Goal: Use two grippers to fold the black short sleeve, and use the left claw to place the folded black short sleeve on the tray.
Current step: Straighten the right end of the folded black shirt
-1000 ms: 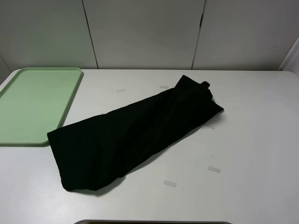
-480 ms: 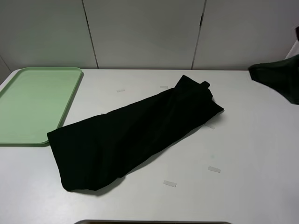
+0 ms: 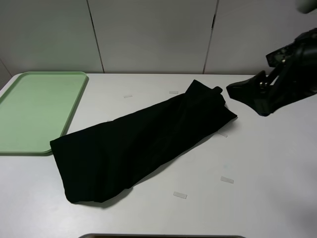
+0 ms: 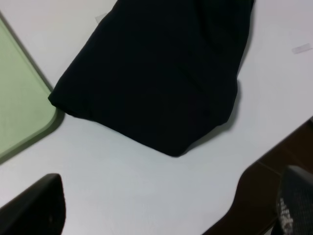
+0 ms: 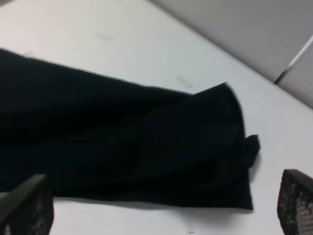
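The black short sleeve lies folded into a long strip, slanting from the front left to the back right of the white table. The pale green tray lies at the far left, its near corner beside the shirt's left end. My right gripper hovers just right of the shirt's back right end, apart from it. In the right wrist view its fingers stand wide apart over the shirt. My left gripper is open above the shirt's front end and the tray's corner; it is outside the high view.
Small tape strips lie on the table right of and in front of the shirt. Grey wall panels stand behind. A dark grey edge runs along the table front, also in the left wrist view.
My right arm has come in from the right edge and moved left toward the shirt's back right end. The shirt and tray have not moved.
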